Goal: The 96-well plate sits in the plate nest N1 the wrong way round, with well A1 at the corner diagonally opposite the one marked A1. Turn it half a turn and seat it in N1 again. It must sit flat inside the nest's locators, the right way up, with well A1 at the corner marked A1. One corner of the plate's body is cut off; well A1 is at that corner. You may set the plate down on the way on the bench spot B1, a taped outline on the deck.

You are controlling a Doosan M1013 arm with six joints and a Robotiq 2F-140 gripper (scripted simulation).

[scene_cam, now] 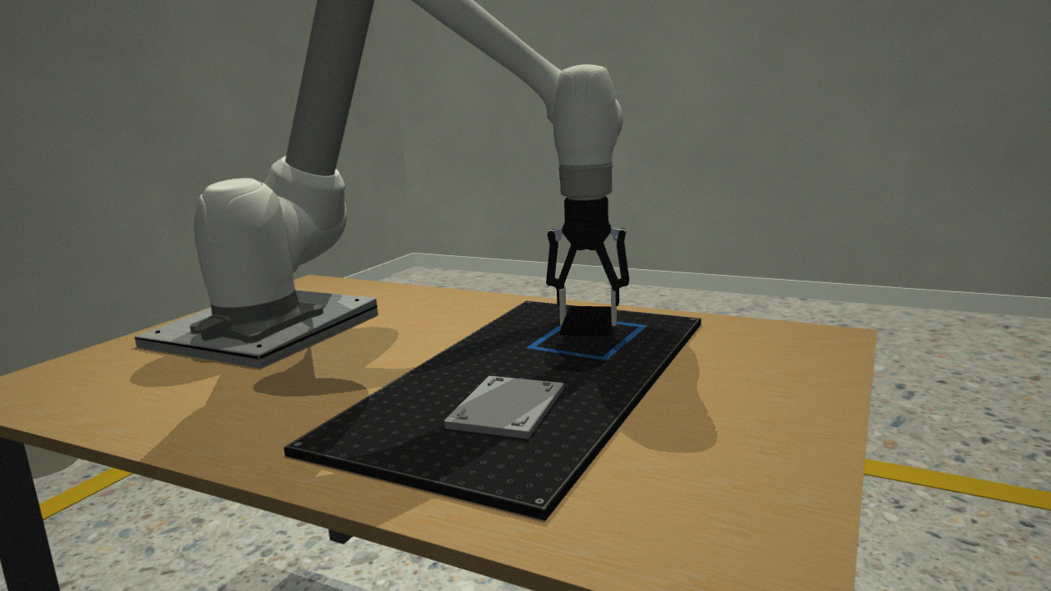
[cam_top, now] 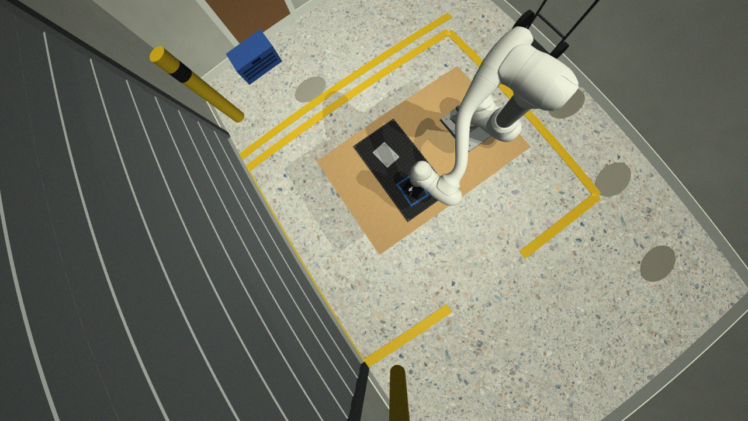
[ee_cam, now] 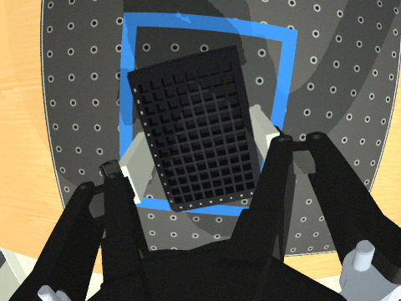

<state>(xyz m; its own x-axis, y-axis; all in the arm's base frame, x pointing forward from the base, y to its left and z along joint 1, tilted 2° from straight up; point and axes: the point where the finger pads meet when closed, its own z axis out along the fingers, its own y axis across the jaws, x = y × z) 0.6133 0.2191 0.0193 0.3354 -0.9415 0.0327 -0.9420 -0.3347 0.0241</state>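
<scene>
The black 96-well plate point(ee_cam: 195, 134) is between my gripper's point(ee_cam: 197, 153) fingers, which are shut on its long sides. It sits low over the blue taped outline B1, slightly skewed to the tape; I cannot tell whether it touches the deck. In the exterior view the plate point(scene_cam: 586, 320) is at the near-back of the blue outline point(scene_cam: 586, 341), with the gripper point(scene_cam: 586, 301) pointing straight down on it. The grey plate nest N1 point(scene_cam: 504, 405) stands empty nearer the camera on the black deck; it also shows in the top view point(cam_top: 385, 155). The cut corner is not clear.
The black perforated deck point(scene_cam: 499, 400) lies on a wooden table point(scene_cam: 735, 455). The arm's base plate point(scene_cam: 257, 330) is at the table's left. The nest has small raised locators at its corners.
</scene>
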